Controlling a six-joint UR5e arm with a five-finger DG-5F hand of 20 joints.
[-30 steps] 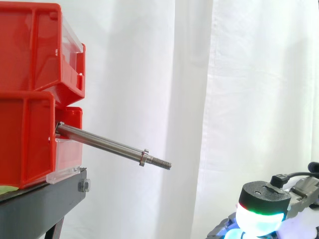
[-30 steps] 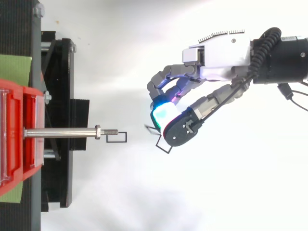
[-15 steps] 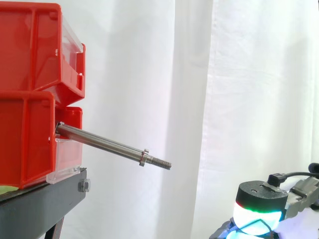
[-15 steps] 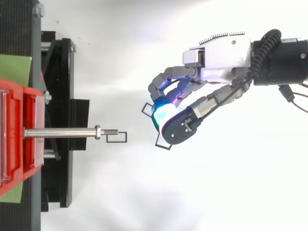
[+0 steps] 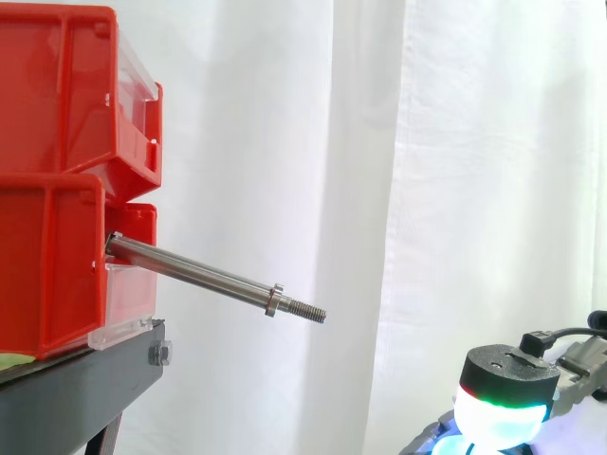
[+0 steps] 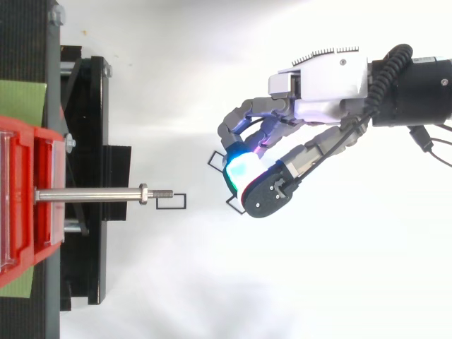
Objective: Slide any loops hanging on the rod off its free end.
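Stacked red plastic bins (image 5: 57, 142) carry a threaded steel rod (image 6: 92, 193). Well apart from its tip, the hand (image 6: 325, 78) pinches a thin black wire loop (image 6: 213, 159).

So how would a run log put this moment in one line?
rod: bare, no loops | hand: clear of rod's free end, fingers pinching black loop | second loop: lying below rod tip

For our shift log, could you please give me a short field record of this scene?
rod: steel rod sticking out from the red bins, no loop on it
hand: hand clear of the rod's threaded end, fingers and thumb pinching the held loop
held loop: thin black wire loop
fallen loop: black wire rectangle lying below the rod's tip
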